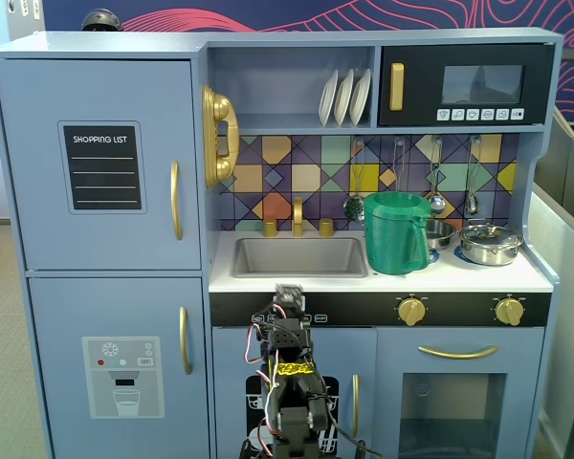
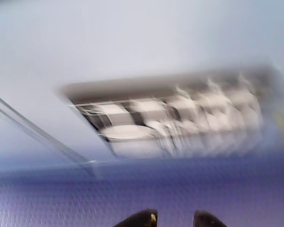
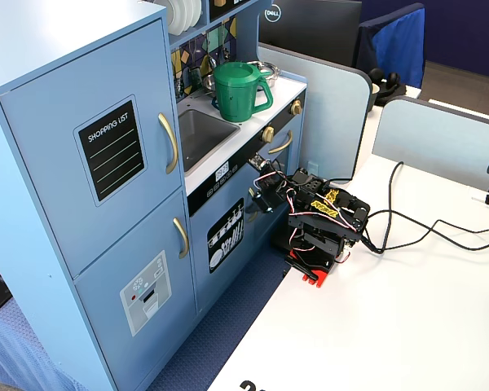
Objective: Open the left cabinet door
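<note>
The left cabinet door (image 1: 100, 220) is the upper light-blue door with a black "SHOPPING LIST" panel and a vertical gold handle (image 1: 175, 199). It is closed in both fixed views, and its face (image 3: 73, 187) and handle (image 3: 169, 142) show from the side too. My gripper (image 3: 257, 194) sits low in front of the small middle door under the sink, well below and right of that handle. In the wrist view, which is blurred, two black fingertips (image 2: 143, 219) stand apart around my gripper (image 2: 176, 220) with nothing between them, facing the small door's black-and-white graphic (image 2: 170, 123).
Below the left door is a closed door with a water-dispenser picture (image 1: 124, 378). A green pitcher (image 1: 395, 232) and a steel pot (image 1: 490, 243) stand on the counter beside the sink (image 1: 299, 256). The arm's base stands on a white table (image 3: 407, 318) with cables (image 3: 424, 232).
</note>
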